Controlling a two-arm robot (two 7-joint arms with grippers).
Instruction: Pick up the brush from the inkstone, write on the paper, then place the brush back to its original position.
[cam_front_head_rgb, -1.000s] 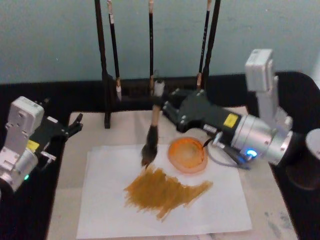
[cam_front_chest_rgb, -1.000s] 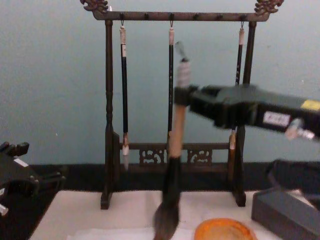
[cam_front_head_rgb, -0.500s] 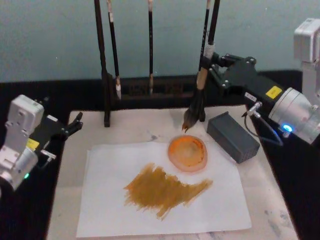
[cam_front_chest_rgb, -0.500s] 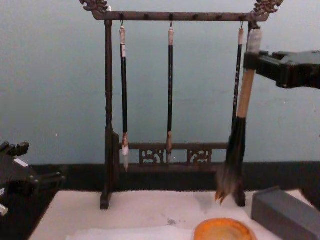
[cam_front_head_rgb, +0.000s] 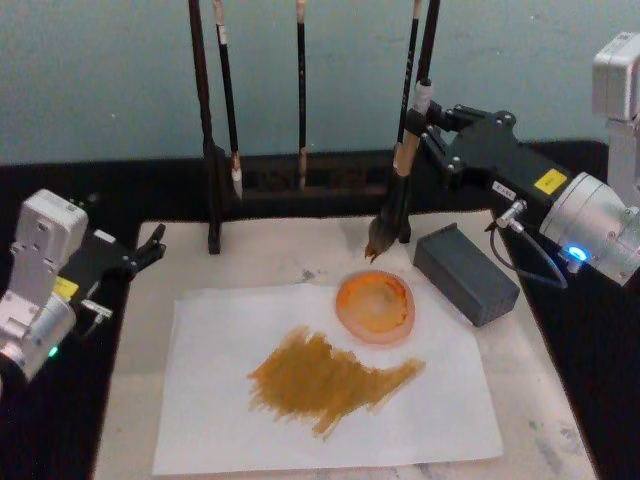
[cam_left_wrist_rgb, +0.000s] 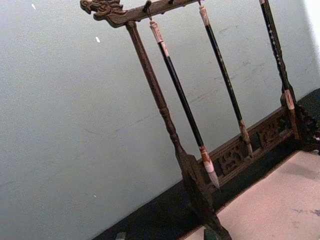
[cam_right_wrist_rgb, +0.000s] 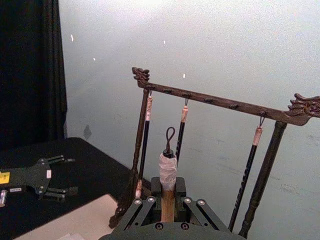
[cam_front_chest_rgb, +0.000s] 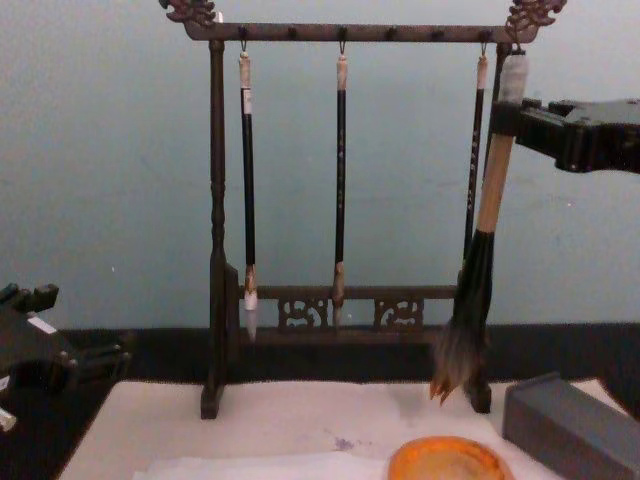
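My right gripper (cam_front_head_rgb: 428, 130) is shut on the tan handle of the brush (cam_front_head_rgb: 398, 190), holding it nearly upright in the air. The ink-stained tuft hangs just behind the orange-brown inkstone (cam_front_head_rgb: 375, 306), close to the rack's right post. In the chest view the brush (cam_front_chest_rgb: 488, 210) hangs with its tuft above the inkstone (cam_front_chest_rgb: 445, 461). The right wrist view shows the grey end cap (cam_right_wrist_rgb: 167, 170) and cord loop rising from between the jaws. The white paper (cam_front_head_rgb: 210, 400) carries a broad ochre smear (cam_front_head_rgb: 325, 375). My left gripper (cam_front_head_rgb: 140, 255) is parked, open, at the table's left edge.
A dark wooden rack (cam_front_head_rgb: 212, 180) with three thin hanging brushes stands along the back of the cream mat (cam_front_head_rgb: 270, 255). A grey rectangular block (cam_front_head_rgb: 466, 272) lies right of the inkstone. Black table surface surrounds the mat.
Over the last second my right gripper carried the brush up off the paper and to the right, behind the inkstone. In the last half second it has barely moved. The left arm stayed still.
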